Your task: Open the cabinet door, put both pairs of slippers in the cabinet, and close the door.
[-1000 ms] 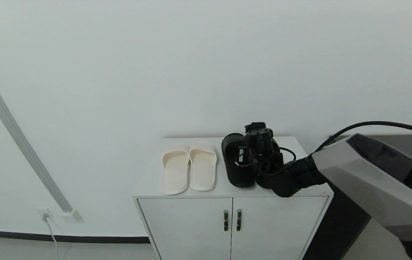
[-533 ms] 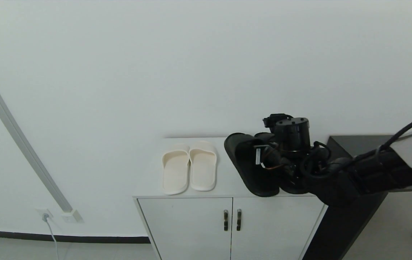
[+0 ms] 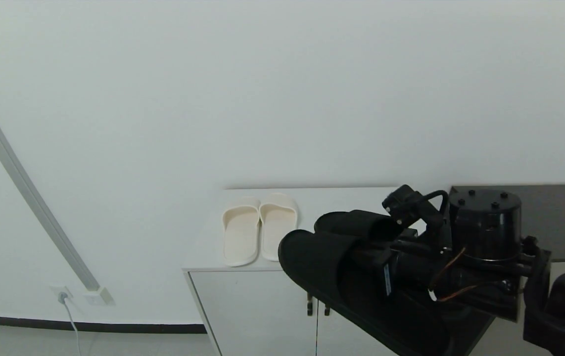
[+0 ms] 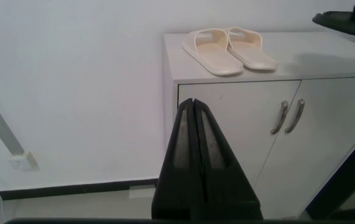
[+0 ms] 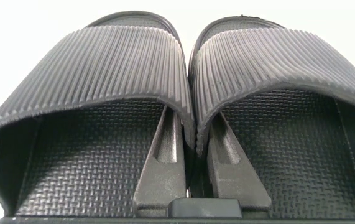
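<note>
My right gripper (image 3: pixel 369 252) is shut on the black slippers (image 3: pixel 322 262), holding the pair together in the air in front of the white cabinet (image 3: pixel 243 306). In the right wrist view its fingers (image 5: pixel 165 162) pinch the inner edges of both black slippers (image 5: pixel 115 68) under the ribbed straps. The white slippers (image 3: pixel 260 230) lie side by side on the left of the cabinet top. Both doors are closed, and their handles (image 3: pixel 308 310) are partly hidden by the black pair. My left gripper (image 4: pixel 193 155) is shut and empty, low and apart from the cabinet (image 4: pixel 227 112), facing the white slippers (image 4: pixel 230 50) and the handles (image 4: pixel 287 116).
A dark-topped unit (image 3: pixel 559 217) stands right against the cabinet. On the wall at the lower left sit a socket (image 3: pixel 60 295) with a cable and a slanted grey conduit (image 3: pixel 15 173). A white wall rises behind the cabinet.
My right arm has lifted the black slippers off the cabinet top, swung them right, then drawn them toward me and a little higher. The white slippers stayed put.
</note>
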